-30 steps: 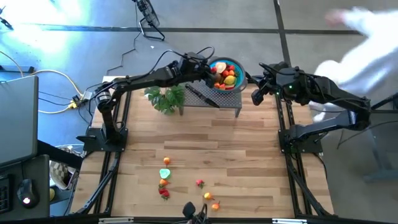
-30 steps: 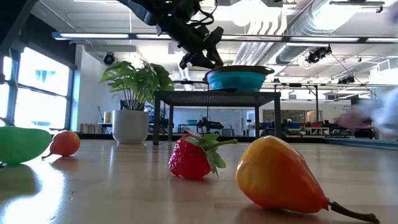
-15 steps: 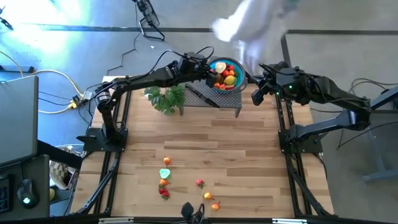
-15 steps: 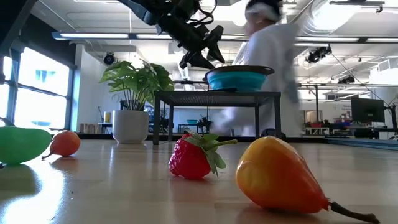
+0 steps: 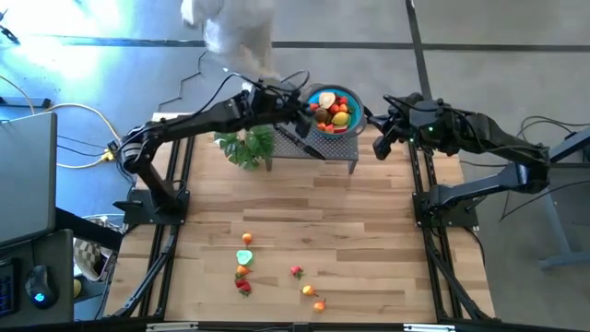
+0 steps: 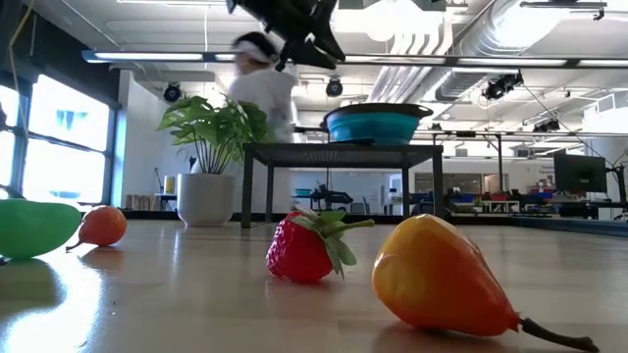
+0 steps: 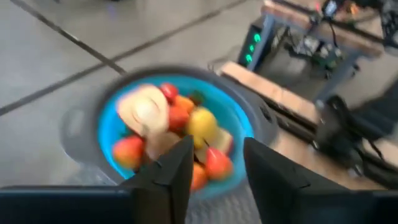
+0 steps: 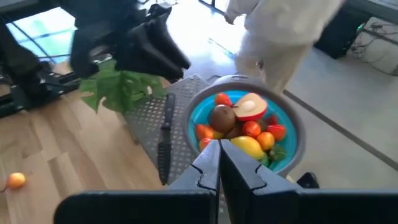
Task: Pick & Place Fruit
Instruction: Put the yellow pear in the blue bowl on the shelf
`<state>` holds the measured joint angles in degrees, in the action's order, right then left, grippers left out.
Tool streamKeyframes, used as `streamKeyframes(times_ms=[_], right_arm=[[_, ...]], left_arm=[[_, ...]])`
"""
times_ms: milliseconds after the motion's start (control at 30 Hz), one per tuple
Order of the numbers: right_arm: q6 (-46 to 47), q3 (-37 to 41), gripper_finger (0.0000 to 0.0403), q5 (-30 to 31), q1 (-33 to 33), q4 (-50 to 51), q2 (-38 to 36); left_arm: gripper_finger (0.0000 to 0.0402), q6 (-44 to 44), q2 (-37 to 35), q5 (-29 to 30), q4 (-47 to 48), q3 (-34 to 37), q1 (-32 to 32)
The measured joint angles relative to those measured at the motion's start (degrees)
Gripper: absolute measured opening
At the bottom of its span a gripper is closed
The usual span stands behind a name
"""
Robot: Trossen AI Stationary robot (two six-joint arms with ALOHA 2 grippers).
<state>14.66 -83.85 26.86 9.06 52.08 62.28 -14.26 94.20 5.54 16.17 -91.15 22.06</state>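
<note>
While its fingers stand apart, left tool (image 7: pixel 214 165) empty above bowl's fruit (image 7: pixel 177 127).

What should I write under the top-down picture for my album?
Left gripper hovers beside a blue bowl of toy fruit on a small stand; more fruit pieces dot the wooden table.

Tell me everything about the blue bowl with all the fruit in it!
The blue bowl is round, bright blue inside with a grey rim, and looks like plastic. It sits upright on a small dark metal stand at the far end of the table. Toy fruit is piled inside: red, orange and yellow pieces and a brown one.
</note>
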Motion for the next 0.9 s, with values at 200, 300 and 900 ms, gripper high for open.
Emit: streamKeyframes(times_ms=[200,300,900], right_arm=[[-1.63,0.01,0.0003,-0.44,0.00,-0.36,0.00],[-2.89,0.01,0.0003,-0.46,0.00,-1.10,0.00],[-4.62,0.04,0.0004,-2.00,-0.02,-3.63,1.10]], left_arm=[[0.0089,-0.25,-2.97,-0.02,6.65,0.00,-5.79],[0.0069,-1.80,-3.79,-0.02,10.15,0.00,-8.63],[0.0002,-43.77,-4.10,15.93,40.45,0.00,-32.78]])
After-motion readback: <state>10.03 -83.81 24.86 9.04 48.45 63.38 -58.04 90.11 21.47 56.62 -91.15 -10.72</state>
